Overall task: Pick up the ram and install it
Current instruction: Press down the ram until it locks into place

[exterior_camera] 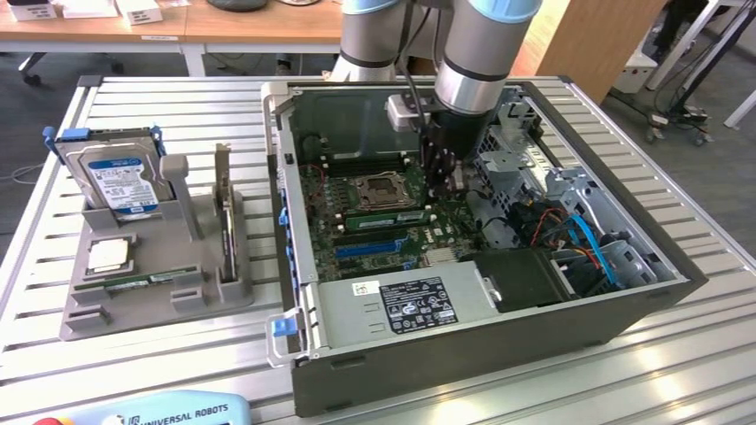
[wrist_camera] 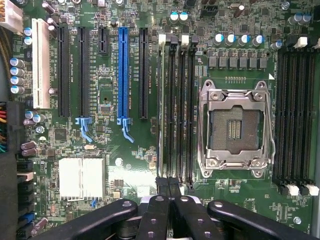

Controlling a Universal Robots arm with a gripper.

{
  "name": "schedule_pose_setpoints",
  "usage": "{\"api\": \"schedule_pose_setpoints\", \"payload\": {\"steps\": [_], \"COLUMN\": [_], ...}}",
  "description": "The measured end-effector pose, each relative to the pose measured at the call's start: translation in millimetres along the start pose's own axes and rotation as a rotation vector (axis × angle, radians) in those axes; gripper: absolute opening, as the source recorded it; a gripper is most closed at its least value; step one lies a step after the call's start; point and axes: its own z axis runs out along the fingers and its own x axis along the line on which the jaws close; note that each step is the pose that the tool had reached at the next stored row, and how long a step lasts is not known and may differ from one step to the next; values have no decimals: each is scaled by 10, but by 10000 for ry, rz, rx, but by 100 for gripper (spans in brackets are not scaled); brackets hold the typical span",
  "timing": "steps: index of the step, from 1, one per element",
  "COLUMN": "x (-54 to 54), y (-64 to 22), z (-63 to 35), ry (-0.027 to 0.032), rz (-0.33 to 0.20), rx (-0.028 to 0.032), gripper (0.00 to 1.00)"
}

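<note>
While the arm [exterior_camera: 473,53] reaches down into the open computer case [exterior_camera: 473,345], the gripper [exterior_camera: 445,188] hangs just above the motherboard [exterior_camera: 354,190], at the exterior view's right of the empty processor socket [exterior_camera: 381,189]. Its two black fingers [wrist_camera: 162,186] are pressed together with no gap between them, and nothing sits between the tips.

The ram [exterior_camera: 384,215] stands on edge in one of the long slots beside the socket, on the socket's near side in the exterior view. In the wrist view it shows as a thin pale line [wrist_camera: 161,100] running down the slot, and the closed gripper [wrist_camera: 168,184] sits right at one end of it (whether the tips actually touch the stick I cannot tell). The neighbouring slots [wrist_camera: 182,100] look dark and unfilled.

On the slatted table [exterior_camera: 661,372], at the exterior view's left of the case, a grey holder [exterior_camera: 177,292] carries a blue-labelled hard drive [exterior_camera: 119,181] standing upright at the far end, a square silver chip [exterior_camera: 109,256] lying flat, and a thin green strip [exterior_camera: 142,283] lying in a groove at the near end.
</note>
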Motion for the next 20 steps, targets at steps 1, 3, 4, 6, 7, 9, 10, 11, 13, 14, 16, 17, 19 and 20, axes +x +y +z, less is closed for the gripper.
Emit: {"api": "schedule_pose_setpoints", "payload": {"steps": [1, 3, 4, 6, 7, 9, 10, 11, 13, 14, 16, 17, 19, 20], "x": [0, 1, 1, 1, 1, 1, 1, 1, 1, 3, 12, 17, 18, 18], "y": [0, -1, -1, 0, 0, -6, -15, -24, -28, -28, -28, -28, -28, -28], "z": [6, 18, 22, 23, 23, 24, 24, 24, 24, 25, 25, 24, 24, 25], "ry": [0, 0, 0, 2, 3, 1, 1, 0, 0, -2, -2, 0, 0, 0], "rz": [0, -1, -1, 0, 0, -3, -2, 0, 0, 1, 0, 0, 1, 0], "rx": [1, 1, 0, 0, 0, 0, 1, 0, 1, 2, 1, 1, 1, 0], "gripper": [10, 10, 10, 10, 10, 10, 10, 10, 10, 10, 10, 10, 10, 10]}}
